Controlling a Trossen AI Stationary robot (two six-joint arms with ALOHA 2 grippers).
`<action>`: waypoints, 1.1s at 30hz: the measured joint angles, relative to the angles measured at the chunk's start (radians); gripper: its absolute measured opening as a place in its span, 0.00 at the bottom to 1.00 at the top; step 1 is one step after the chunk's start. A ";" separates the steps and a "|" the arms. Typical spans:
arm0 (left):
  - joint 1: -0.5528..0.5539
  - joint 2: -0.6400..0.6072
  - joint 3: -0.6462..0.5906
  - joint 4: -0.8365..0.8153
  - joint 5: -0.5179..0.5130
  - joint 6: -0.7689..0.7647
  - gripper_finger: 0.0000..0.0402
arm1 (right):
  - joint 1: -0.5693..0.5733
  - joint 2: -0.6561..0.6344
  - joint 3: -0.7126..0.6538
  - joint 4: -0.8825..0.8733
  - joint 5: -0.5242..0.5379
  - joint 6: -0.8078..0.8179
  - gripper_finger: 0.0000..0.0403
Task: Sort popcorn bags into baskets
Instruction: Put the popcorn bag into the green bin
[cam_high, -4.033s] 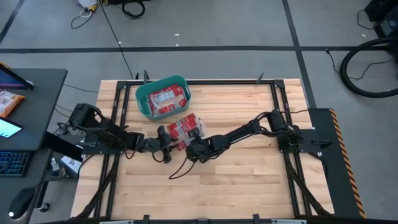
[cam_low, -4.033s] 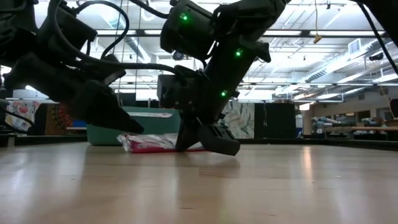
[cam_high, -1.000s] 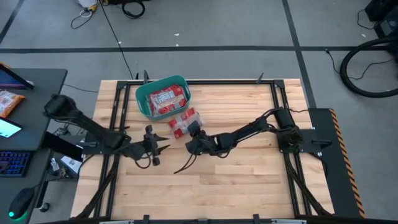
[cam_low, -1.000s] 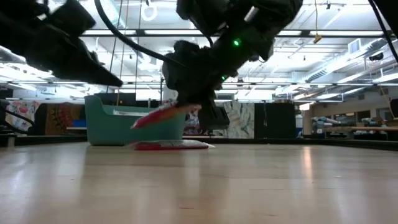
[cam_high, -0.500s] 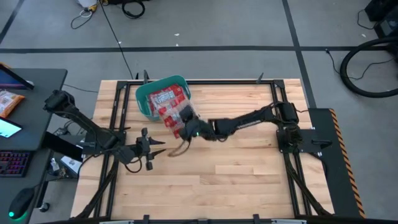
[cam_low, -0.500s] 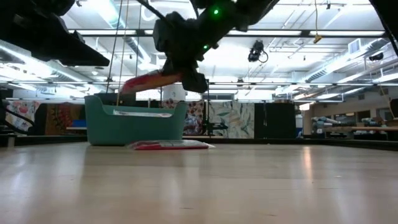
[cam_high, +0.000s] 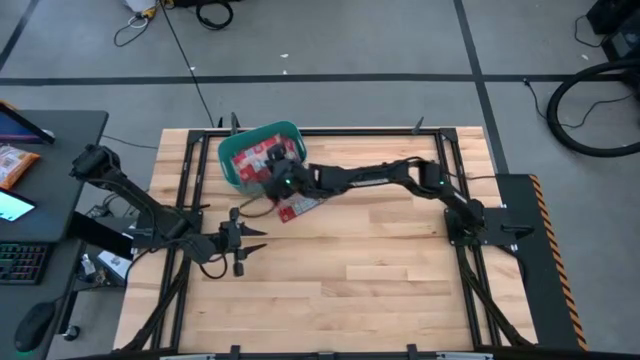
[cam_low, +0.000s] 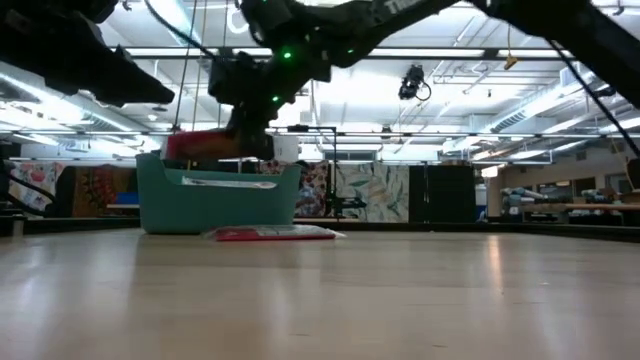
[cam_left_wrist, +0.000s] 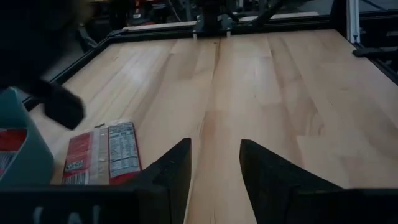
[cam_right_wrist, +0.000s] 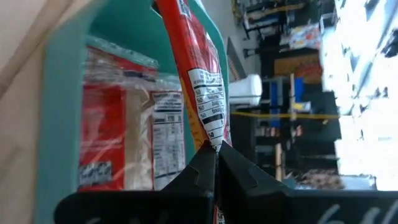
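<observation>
Overhead, one teal basket (cam_high: 232, 165), one held bag (cam_low: 205, 145), one bag on table (cam_high: 299, 206)

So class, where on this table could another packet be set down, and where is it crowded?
Bare wood spans the table's near half and right side. It is crowded at the far left: the teal basket, the right end effector holding a popcorn bag over it, and a packet lying beside it.

Grey floor (cam_high: 400, 40) with dark tape lines; black cables (cam_high: 590, 105) coiled at edges; dark desk (cam_high: 50, 160) beside wooden table (cam_high: 400, 280); ceiling strip lights (cam_low: 520, 100) bright; patterned panels (cam_low: 360, 195) along far wall.
</observation>
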 joint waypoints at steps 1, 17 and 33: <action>-0.001 0.000 0.000 -0.006 0.000 -0.006 0.35 | -0.008 0.021 0.038 -0.025 0.000 0.022 0.02; -0.032 0.000 0.000 -0.049 0.000 -0.038 0.35 | -0.063 0.011 0.151 -0.405 -0.076 0.375 0.28; -0.031 0.000 0.000 -0.056 0.012 -0.091 0.35 | 0.011 -0.053 -0.025 -0.489 -0.373 0.712 0.28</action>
